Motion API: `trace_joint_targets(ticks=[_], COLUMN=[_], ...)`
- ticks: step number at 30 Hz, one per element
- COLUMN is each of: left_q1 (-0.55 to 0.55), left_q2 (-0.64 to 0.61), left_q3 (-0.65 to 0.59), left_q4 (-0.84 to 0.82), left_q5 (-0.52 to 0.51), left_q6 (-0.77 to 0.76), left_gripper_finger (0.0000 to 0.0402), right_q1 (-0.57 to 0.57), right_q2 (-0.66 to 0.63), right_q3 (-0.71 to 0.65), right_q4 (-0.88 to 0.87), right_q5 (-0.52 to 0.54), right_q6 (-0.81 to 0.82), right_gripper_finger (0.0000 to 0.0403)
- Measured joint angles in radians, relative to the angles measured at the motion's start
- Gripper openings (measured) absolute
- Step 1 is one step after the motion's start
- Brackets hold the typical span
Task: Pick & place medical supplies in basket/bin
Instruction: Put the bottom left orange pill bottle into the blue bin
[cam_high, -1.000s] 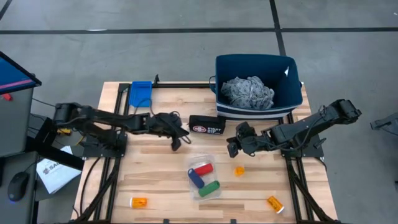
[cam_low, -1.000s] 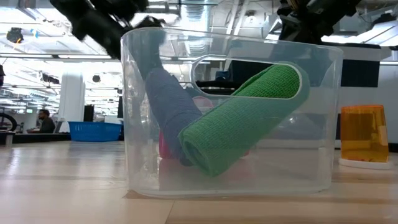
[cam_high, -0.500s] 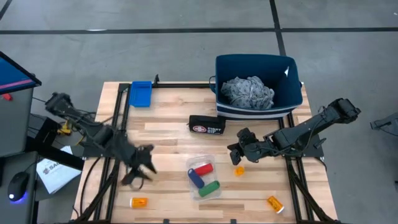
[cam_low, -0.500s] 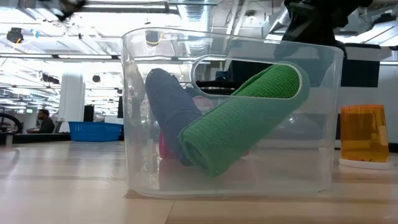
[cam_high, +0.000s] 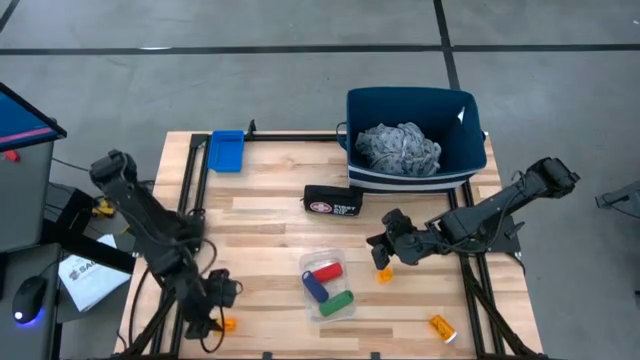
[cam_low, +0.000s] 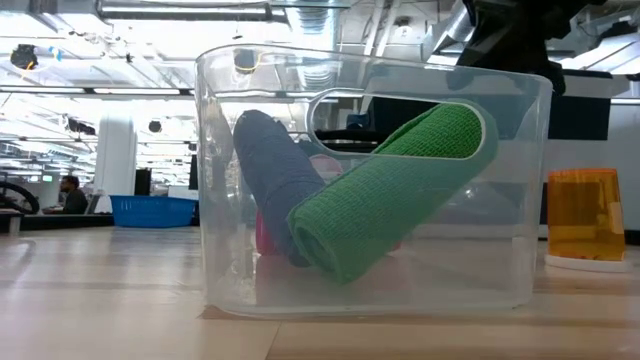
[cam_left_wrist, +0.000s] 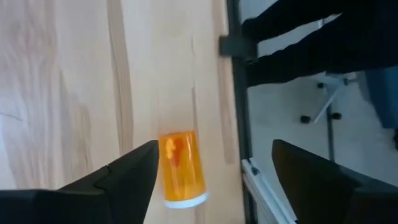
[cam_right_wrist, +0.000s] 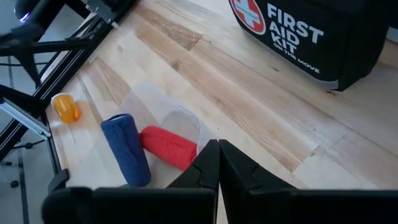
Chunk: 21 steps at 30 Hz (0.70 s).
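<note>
left tool: fingers spread wide, nothing held, hovering at the surface's 7 o'clock corner over a pill bottle
pill bottle: small orange translucent cylinder, white cap; lies on its side between the open fingers, not touched, long axis running along the fingers' reach, cap end toward the wrist
right tool: fingers pressed together, empty, hovering at 3 o'clock, well above a second orange bottle, not touching it
third bottle: on its side at 5 o'clock, axis diagonal
rolls: red, blue, green in clear tub at centre; green leans tilted
cloth: grey, crumpled in navy bin at 1 o'clock
</note>
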Motion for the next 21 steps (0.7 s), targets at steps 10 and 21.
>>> trace_joint_targets(ticks=[10,21], left_q1=[-0.018,-0.051], left_q2=[0.195,0.279], left_q3=[0.0,0.0], left_q4=[0.012,0.05], left_q5=[0.007,0.005], left_q6=[-0.001,-0.073], left_gripper_finger=[0.0308,0.0308], right_q1=[0.001,0.014], right_q2=[0.0,0.0], right_q3=[0.0,0.0], right_q4=[0.0,-0.004], right_q5=[0.0,0.007], right_q6=[0.001,-0.009], right_gripper_finger=[0.0,0.0])
